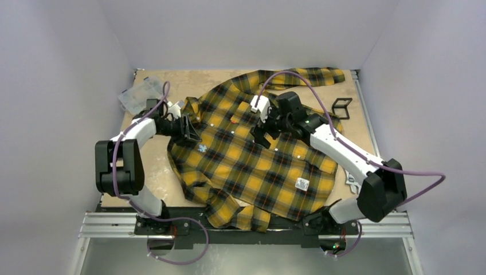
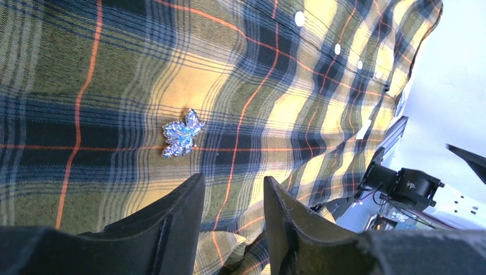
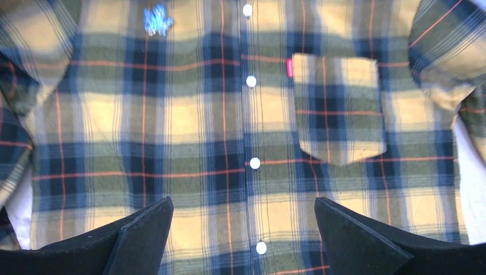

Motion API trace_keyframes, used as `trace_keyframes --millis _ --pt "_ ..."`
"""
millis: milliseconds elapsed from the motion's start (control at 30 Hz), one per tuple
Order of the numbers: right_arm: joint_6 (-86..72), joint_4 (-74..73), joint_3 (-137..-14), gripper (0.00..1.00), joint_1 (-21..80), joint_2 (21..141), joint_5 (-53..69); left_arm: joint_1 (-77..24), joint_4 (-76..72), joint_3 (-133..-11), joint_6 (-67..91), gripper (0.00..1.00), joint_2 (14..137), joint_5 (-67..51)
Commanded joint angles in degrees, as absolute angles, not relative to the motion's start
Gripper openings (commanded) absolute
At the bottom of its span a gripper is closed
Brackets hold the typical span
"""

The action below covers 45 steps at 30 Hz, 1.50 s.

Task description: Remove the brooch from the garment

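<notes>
The yellow-and-black plaid shirt (image 1: 258, 172) lies spread open across the desk (image 1: 155, 183), collar toward the left side, one sleeve stretched along the back edge. The brooch (image 1: 202, 148) is pinned on the front panel on the left arm's side of the button row, a small blue-white sparkle against a dark band of the plaid. In the left wrist view it (image 2: 181, 133) shows as a ragged, leaf-like cluster of glitter lying flat on the cloth.

The left arm (image 1: 137, 130) comes in over the shirt's edge just beside that spot. Its jaws stand slightly apart with nothing between them; the two black fingers (image 2: 172, 229) point at the cloth, and the brooch sits just past their tips, a little to the side of the gap. I cannot tell whether the tips touch the fabric.

The right arm (image 1: 338, 146) hangs over the middle of the shirt near the white buttons (image 3: 251, 81). Its jaws are spread wide and hold nothing; its fingers (image 3: 143, 235) frame the button row, with the chest pocket (image 3: 341, 109) to one side and the brooch (image 3: 157, 21) well off at the far corner of that view.

A small white square tag (image 1: 302, 184) sits low on the shirt. A clear plastic box (image 1: 139, 94) rests at the far left corner, a black wire frame (image 1: 341, 107) near the far right.
</notes>
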State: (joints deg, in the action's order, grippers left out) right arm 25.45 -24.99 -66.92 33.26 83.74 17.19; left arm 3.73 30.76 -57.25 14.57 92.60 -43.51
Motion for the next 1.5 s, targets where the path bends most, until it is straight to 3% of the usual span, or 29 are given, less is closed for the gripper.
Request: trace_keyframes --millis 0,533,700,900,1167,1367,1467 --pt "19.3 -16.7 -64.6 0.99 33.0 79.4 22.2 3.5 26.9 -57.9 15.3 0.4 95.5 -44.3" --pt "18.3 -10.9 -61.0 0.99 33.0 75.6 21.5 3.5 28.4 -60.6 16.2 0.4 100.5 -43.6" --pt "17.4 -14.8 -64.1 0.99 33.0 78.1 22.9 2.0 41.2 -69.6 4.0 0.43 99.5 -38.1" --pt "17.6 -18.2 -64.8 0.99 33.0 79.9 24.9 0.5 56.2 -78.9 -9.3 0.47 106.4 -37.6" --pt "17.5 -22.7 -66.2 0.99 30.6 82.5 27.9 -2.5 54.9 -79.5 -5.9 0.48 109.6 -31.2" --pt "26.9 -29.5 -64.2 0.98 30.4 87.8 25.2 -4.4 53.1 -79.8 -3.5 0.53 109.7 -27.5" --pt "30.8 -30.1 -62.4 0.96 30.5 90.6 20.5 -4.4 51.7 -79.2 -1.3 0.55 109.2 -31.9"
